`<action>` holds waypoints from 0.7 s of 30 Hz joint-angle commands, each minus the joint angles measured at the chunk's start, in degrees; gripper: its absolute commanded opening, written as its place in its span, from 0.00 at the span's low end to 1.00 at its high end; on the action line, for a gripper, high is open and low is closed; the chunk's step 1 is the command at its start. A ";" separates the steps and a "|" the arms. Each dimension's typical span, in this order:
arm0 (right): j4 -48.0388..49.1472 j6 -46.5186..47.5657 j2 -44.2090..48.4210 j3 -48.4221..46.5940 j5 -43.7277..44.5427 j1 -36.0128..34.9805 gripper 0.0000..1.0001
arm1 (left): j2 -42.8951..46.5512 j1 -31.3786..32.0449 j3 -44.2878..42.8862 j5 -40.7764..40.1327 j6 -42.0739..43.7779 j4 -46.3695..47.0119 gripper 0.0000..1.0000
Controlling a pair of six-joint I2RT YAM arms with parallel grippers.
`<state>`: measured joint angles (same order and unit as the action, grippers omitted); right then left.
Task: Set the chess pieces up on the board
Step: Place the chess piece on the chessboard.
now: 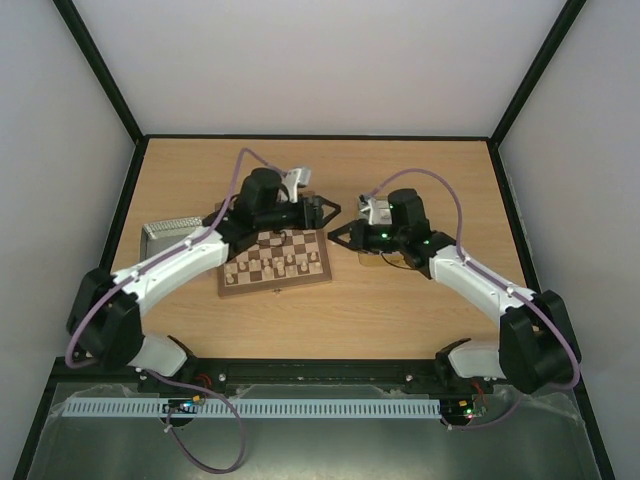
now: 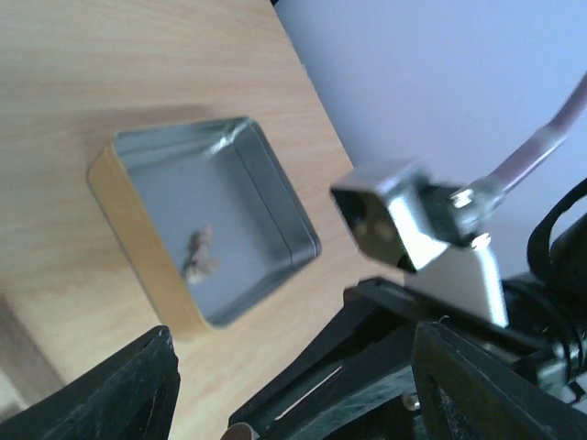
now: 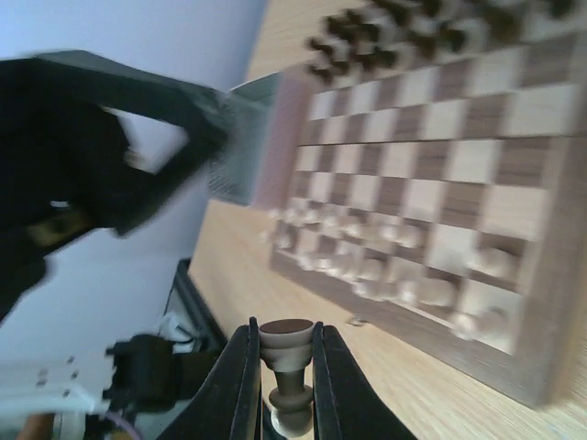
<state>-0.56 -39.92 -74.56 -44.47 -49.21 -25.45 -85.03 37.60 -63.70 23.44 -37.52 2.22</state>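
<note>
The board [image 1: 275, 264] lies mid-table, and its squares show in the right wrist view [image 3: 440, 174]. Dark pieces [image 3: 385, 32] line its far rows and cream pieces [image 3: 385, 266] its near rows. My right gripper [image 1: 342, 238] is just off the board's right edge. It is shut [image 3: 286, 344] on a cream chess piece [image 3: 288, 341], gripped at its base. My left gripper [image 1: 326, 209] hovers past the board's far right corner, open and empty [image 2: 293, 367]. One cream piece [image 2: 198, 254] lies in a metal tin [image 2: 275, 197].
A ridged metal tin [image 1: 168, 230] sits left of the board and also shows in the right wrist view [image 3: 240, 151]. The tin with the cream piece lies under my right arm [image 1: 385, 260]. Black frame rails [image 1: 320, 137] edge the table. The right wrist camera housing [image 2: 404, 215] is close to my left fingers.
</note>
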 commanded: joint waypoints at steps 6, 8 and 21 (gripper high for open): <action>4.64 -0.91 -7.77 -10.10 -2.45 -3.33 0.11 | 16.71 -3.94 11.05 -7.25 -2.24 -6.35 0.72; 0.80 -6.71 -11.73 -12.60 -0.82 -3.41 0.11 | 19.35 -4.26 12.90 -11.54 -1.23 -7.51 0.72; -17.32 -19.44 -34.48 -28.47 1.16 -3.77 0.11 | 27.94 -5.90 20.82 -22.85 0.95 -12.68 0.71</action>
<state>-11.84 -55.02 -104.55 -67.29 -48.40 -28.64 -60.12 32.16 -44.62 4.12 -37.58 -9.04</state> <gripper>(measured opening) 0.115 0.713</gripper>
